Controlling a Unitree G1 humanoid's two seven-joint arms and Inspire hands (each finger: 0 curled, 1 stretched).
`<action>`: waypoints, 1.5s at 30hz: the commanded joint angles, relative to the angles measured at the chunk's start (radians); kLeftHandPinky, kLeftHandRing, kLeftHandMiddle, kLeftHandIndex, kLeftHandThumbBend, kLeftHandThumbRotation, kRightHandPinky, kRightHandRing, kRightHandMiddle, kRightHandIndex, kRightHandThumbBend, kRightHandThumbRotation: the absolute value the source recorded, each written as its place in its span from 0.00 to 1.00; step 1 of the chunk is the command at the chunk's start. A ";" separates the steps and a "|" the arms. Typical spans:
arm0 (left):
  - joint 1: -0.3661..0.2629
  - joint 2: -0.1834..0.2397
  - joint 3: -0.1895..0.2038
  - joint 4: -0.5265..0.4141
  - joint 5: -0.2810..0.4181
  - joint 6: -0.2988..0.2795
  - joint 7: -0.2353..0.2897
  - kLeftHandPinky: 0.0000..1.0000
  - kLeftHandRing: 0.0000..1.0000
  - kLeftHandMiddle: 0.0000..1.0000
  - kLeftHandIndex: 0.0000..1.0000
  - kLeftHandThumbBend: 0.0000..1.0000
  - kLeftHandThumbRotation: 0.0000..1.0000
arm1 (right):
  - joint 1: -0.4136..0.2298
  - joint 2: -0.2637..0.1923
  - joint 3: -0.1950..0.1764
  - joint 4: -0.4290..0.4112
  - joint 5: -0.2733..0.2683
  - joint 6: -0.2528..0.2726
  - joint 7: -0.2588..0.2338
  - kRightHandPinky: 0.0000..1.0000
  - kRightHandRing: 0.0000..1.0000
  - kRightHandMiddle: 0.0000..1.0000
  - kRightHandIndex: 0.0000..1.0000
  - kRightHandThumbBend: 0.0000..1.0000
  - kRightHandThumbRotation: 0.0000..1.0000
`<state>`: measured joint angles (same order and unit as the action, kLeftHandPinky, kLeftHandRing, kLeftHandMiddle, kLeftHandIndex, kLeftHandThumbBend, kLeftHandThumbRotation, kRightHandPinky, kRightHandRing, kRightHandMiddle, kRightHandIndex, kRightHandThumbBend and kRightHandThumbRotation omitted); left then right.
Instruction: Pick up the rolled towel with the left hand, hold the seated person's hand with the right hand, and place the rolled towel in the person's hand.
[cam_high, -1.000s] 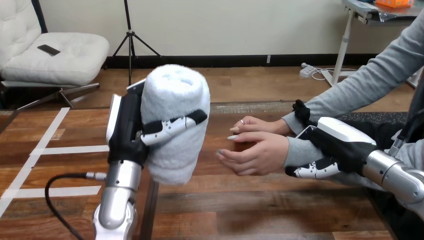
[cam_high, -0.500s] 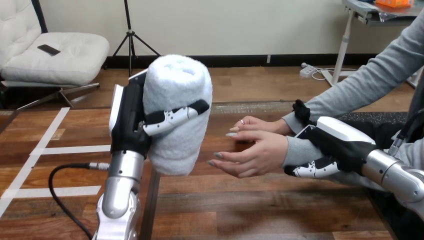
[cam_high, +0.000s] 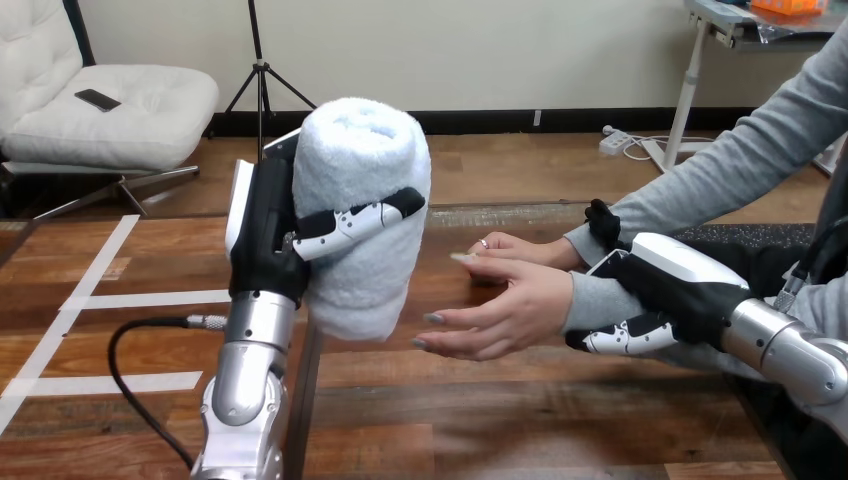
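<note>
At the left, the rolled towel (cam_high: 362, 215) is held upright above the table (cam_high: 520, 420) by the left hand (cam_high: 268, 225). Its fingers (cam_high: 350, 222) are wrapped across the front of the roll, and the towel's spiral end is turned upward. The towel is lifted clear of the wooden surface and is near, but apart from, the fingertips of the person's nearer hand (cam_high: 500, 312). That hand is opened, with the palm turned toward the towel and the fingers stretched leftward. The person's farther hand (cam_high: 515, 248) is seen just behind it. At the right, the grey-sleeved wrist (cam_high: 592, 300) is clasped by the right hand (cam_high: 680, 285), whose fingers are curled beneath it.
</note>
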<state>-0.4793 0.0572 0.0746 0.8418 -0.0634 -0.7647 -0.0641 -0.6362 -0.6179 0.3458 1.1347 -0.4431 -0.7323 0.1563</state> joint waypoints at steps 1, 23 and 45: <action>-0.105 -0.023 0.016 0.006 -0.022 -0.037 -0.009 0.32 0.35 0.40 0.42 0.55 0.00 | -0.063 0.052 -0.025 -0.047 0.019 -0.005 -0.008 0.20 0.24 0.30 0.32 0.47 0.37; -0.122 -0.095 0.021 0.034 -0.020 -0.035 -0.001 0.31 0.35 0.40 0.41 0.59 0.00 | -0.091 0.083 -0.022 -0.042 0.017 0.000 -0.010 0.17 0.21 0.28 0.29 0.48 0.37; -0.106 -0.151 0.017 0.045 -0.021 -0.029 -0.030 0.31 0.34 0.40 0.41 0.58 0.00 | -0.116 0.106 -0.020 -0.040 0.015 0.019 -0.002 0.15 0.19 0.25 0.27 0.49 0.39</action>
<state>-0.5111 -0.0840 0.0927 0.8933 -0.0806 -0.7738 -0.0908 -0.6604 -0.5735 0.3460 1.1346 -0.4464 -0.7010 0.1600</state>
